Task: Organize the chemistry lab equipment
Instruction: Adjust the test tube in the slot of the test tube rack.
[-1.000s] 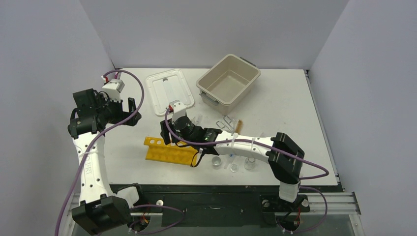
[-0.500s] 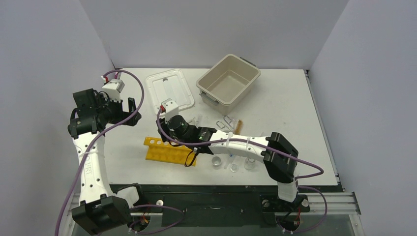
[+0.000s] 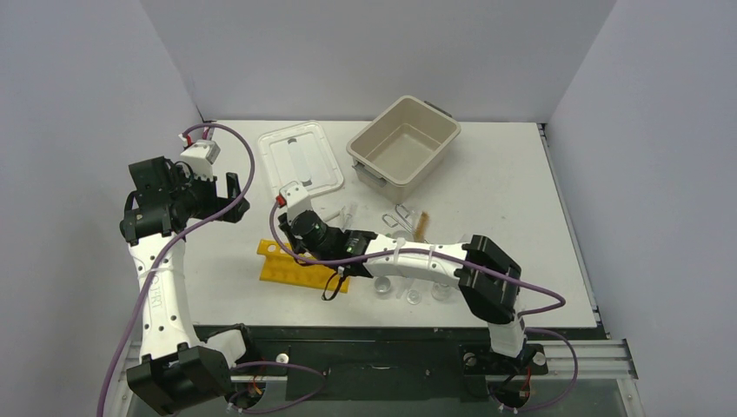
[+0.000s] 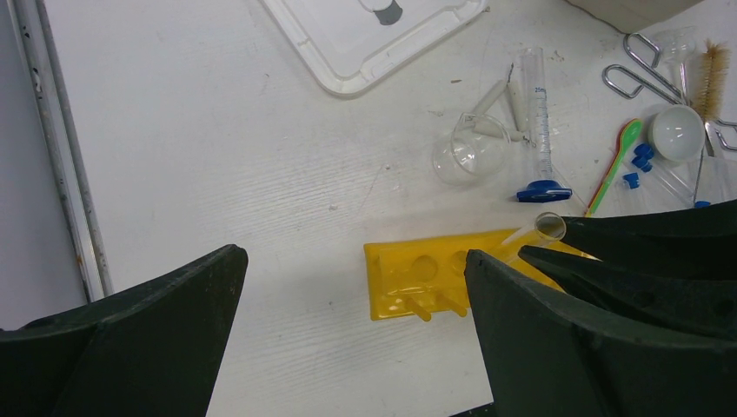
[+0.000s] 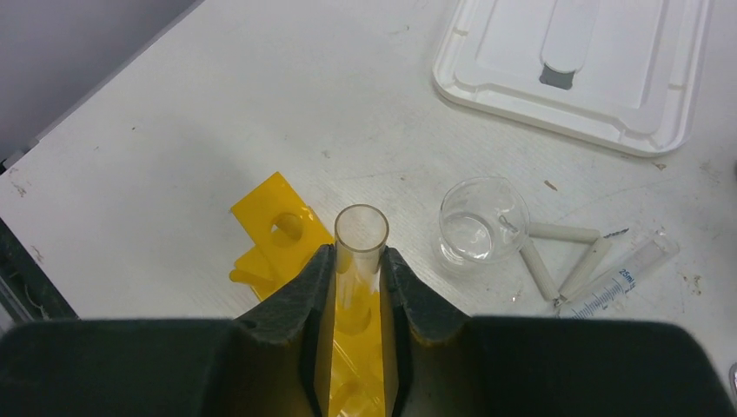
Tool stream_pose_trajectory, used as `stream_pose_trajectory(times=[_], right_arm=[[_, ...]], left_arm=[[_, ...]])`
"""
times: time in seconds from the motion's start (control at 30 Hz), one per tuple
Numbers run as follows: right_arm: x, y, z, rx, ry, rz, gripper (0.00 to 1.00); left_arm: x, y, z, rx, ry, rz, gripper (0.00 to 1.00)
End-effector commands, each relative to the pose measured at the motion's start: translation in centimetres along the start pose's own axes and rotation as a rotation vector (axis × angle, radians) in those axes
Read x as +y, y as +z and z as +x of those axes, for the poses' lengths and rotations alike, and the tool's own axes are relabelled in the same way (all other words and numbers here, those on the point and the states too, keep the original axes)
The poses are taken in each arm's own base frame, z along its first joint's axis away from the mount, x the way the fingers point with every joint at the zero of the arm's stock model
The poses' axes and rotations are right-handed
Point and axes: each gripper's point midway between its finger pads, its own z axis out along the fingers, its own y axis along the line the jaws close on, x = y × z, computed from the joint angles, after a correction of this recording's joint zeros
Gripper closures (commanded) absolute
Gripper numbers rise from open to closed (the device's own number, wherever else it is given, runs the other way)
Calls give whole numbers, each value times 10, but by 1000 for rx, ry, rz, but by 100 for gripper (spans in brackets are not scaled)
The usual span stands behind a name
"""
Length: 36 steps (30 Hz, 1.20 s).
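A: Right wrist view: the test tube is pinched in the right gripper, over the yellow rack.
B: Progress?
A: Early, I'd judge. The rack holes look empty, and the beaker, spatulas and blue caps lie loose (tub empty). The left gripper gapes wide.
B: Writing?
A: "25" on the graduated cylinder.

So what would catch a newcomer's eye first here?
The right tool, closed on a clear test tube, right over the yellow tube rack at the front of the table. Off to the left, the left tool hangs wide open and empty; a clear beaker sits beside the rack.
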Motion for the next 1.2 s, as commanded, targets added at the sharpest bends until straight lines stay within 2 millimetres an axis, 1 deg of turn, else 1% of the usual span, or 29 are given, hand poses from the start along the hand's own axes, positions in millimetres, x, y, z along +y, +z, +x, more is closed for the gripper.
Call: stream_pose_trajectory(times=[0.0,0.1,0.27,0.7,0.9,1.03,1.17], right_arm=[[6,-9,-24,-95,-39,28,93],[9,-14,-26,-113,-61,35,95],[11,-15,-21,-111,-69,33,97],[7,-16,-9,-123,-56,40,99],[2,-16,4,-116,-63,52,98],[0,-15,15,-108,-76,60,97],[-2,-16,22,-104,-95,81,95]], left_arm=[[3,-8,-16,-48,33,-22,3],[4,-7,-15,-45,35,-23,3],[4,-8,-16,-47,38,-23,3],[4,-9,-14,-41,49,-25,3],[4,-8,-13,-38,49,-22,3],[4,-9,-13,-39,51,-24,3],[4,-8,-13,-38,49,-23,3]])
